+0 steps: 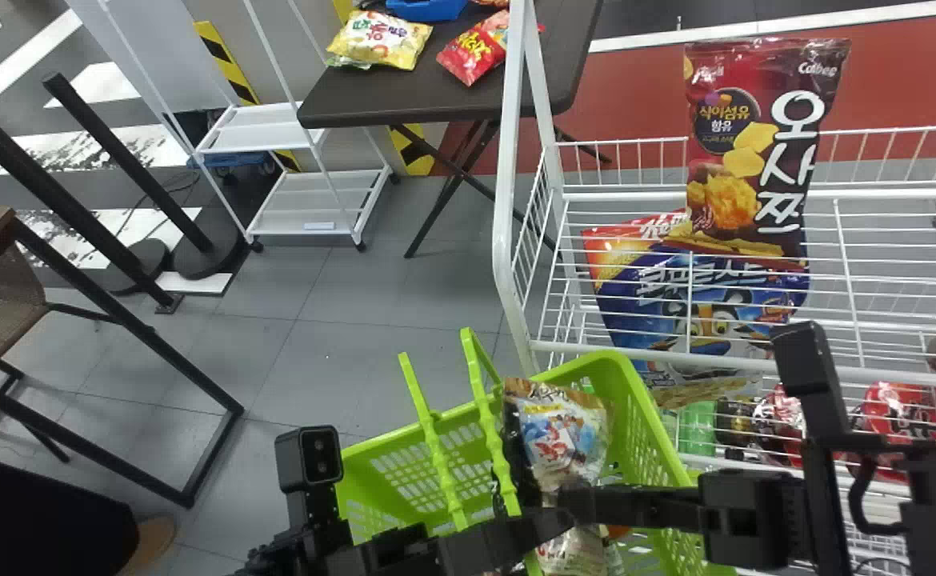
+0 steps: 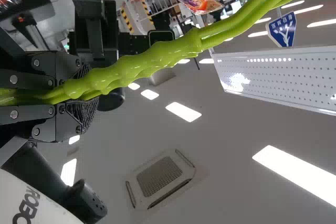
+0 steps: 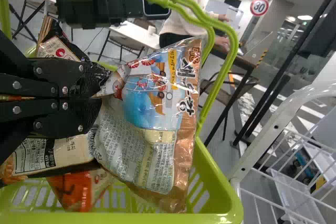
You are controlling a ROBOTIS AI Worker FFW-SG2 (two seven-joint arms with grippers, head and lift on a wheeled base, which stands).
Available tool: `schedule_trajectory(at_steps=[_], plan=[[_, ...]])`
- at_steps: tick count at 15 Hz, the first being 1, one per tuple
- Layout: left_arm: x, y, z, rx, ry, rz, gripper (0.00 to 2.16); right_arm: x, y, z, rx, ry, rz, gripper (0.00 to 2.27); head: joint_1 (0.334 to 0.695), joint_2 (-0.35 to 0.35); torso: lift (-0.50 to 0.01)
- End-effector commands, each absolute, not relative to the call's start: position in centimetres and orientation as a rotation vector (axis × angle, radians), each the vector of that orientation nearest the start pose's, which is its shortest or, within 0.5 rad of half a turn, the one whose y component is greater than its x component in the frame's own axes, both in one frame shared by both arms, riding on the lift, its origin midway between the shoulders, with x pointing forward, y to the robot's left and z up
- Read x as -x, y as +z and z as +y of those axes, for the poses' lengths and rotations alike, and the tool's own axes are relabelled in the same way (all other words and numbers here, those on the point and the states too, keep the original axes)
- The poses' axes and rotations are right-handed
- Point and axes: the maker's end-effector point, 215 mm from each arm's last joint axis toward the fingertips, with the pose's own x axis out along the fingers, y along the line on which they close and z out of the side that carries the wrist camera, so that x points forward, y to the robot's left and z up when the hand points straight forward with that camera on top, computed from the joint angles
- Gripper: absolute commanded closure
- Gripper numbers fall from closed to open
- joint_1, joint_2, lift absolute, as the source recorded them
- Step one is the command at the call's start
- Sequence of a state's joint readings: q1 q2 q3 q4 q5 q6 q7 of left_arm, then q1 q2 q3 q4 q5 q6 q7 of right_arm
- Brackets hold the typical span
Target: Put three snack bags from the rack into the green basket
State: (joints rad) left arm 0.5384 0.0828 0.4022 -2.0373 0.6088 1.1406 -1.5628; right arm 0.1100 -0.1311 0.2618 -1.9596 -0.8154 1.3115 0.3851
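your right gripper [image 3: 97,92] is low at the mouth of the green basket [image 1: 634,388], its fingers pinched together on the gathered corner of a blue-and-brown snack bag [image 3: 152,124] just inside the basket's rim. your left gripper [image 2: 84,95] is clamped around the handle [image 2: 152,59] above the basket. a beige bag [image 3: 50,153] and an orange-red bag [image 3: 79,187] lie in the basket beside and below the held one, so this is probably the last of the three, and letting it go looks like your next step. beyond the basket, a dark red bag [image 1: 756,144] and a blue bag [image 1: 636,296] sit in the white rack [image 1: 507,160]. the main risk is a spill: with crowded packets beneath it, the bag could lean outward on release and slide over the basket's rim. its slick film may also snag on your right fingertips, and a hasty retreat would then drag it back out. the handle straps rise close to the basket's load; a sideways exit could hook one and rock the basket against your left grip, so back away slowly.
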Motion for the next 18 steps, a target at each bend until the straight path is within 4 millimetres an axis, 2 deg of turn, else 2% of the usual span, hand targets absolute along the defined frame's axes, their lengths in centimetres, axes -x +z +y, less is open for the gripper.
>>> schedule_trajectory(at_steps=[1, 2, 7, 12, 14, 16, 18], plan=[[-22.4, -32.4, 15.1, 1.192, -1.276, 0.465, 2.15, -28.0, -41.9, 8.0, -0.6, 1.128, 1.061, 0.27, 0.695, 0.35, 0.0], [-22.4, -32.4, 15.1, 1.192, -1.276, 0.465, 2.15, -28.1, -41.9, 7.8, -0.601, 1.125, 1.058, 0.0, 0.695, 0.35, 0.0], [-22.4, -32.5, 15.4, 1.194, -1.267, 0.463, 2.15, -29.3, -40.3, 6.9, -0.66, 1.118, 1.019, 0.04, 0.695, 0.35, 0.0], [-22.4, -32.5, 15.5, 1.194, -1.267, 0.46, 2.15, -34.1, -36.2, 4.3, -0.808, 1.076, 0.864, 0.03, 0.695, 0.35, 0.0], [-22.3, -32.4, 15.7, 1.197, -1.265, 0.457, 2.15, -37.1, -35.0, 1.1, -0.821, 1.011, 0.781, 0.03, 0.695, 0.35, 0.0], [-22.3, -32.4, 16.0, 1.198, -1.259, 0.454, 2.15, -42.0, -34.9, -4.7, -0.741, 0.851, 0.666, 0.05, 0.695, 0.35, 0.0], [-22.3, -32.4, 16.2, 1.199, -1.254, 0.452, 2.15, -45.2, -35.4, -11.2, -0.682, 0.707, 0.624, 0.05, 0.695, 0.262, 0.0]])
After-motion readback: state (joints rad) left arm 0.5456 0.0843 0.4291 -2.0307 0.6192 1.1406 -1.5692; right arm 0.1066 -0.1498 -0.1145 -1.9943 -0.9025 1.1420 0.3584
